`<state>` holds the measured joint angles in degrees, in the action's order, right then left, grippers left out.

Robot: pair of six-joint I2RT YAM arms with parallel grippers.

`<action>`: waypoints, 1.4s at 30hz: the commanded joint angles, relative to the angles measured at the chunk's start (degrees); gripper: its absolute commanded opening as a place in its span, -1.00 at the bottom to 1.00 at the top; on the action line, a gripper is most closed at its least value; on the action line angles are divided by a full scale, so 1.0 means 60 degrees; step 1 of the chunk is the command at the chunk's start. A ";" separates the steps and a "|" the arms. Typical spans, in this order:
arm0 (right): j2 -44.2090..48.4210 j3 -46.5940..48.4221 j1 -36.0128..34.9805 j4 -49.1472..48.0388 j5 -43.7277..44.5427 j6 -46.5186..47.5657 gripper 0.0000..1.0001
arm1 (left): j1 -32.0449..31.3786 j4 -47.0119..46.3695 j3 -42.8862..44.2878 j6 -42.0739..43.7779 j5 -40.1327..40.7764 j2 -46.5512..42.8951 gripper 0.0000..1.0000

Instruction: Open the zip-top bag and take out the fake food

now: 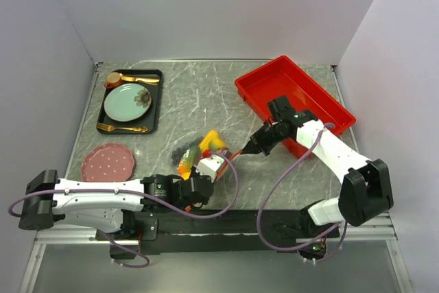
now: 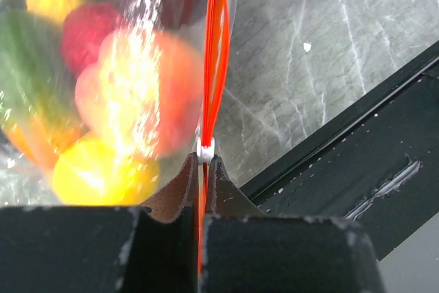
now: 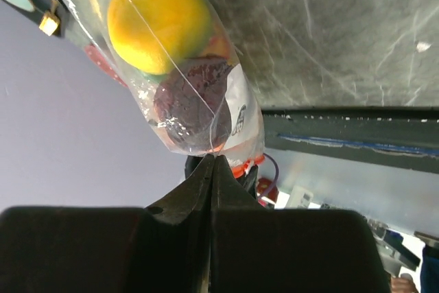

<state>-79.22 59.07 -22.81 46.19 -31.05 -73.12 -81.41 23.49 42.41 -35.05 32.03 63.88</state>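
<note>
Left gripper (image 2: pixel 204 164) clamps zip-top bag (image 2: pixel 137 66) over marbled tabletop (image 2: pixel 329 46).

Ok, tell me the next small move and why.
Probably ease the left claw along the orange zip strip, dragging the white slider, while the right claw holds its end taut. Both claws are shut on the zip-top bag, the strip looks partly open, and the fake food is inside.
</note>
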 commanded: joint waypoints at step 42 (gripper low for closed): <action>-0.1475 0.2696 0.1458 0.1222 0.1219 0.1976 -1.00 | -0.0905 0.2091 0.0574 -0.3404 0.0578 -0.0436 0.30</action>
<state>-90.48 74.70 -13.98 55.72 -26.20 -62.96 -86.39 32.60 38.61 -57.93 33.01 61.39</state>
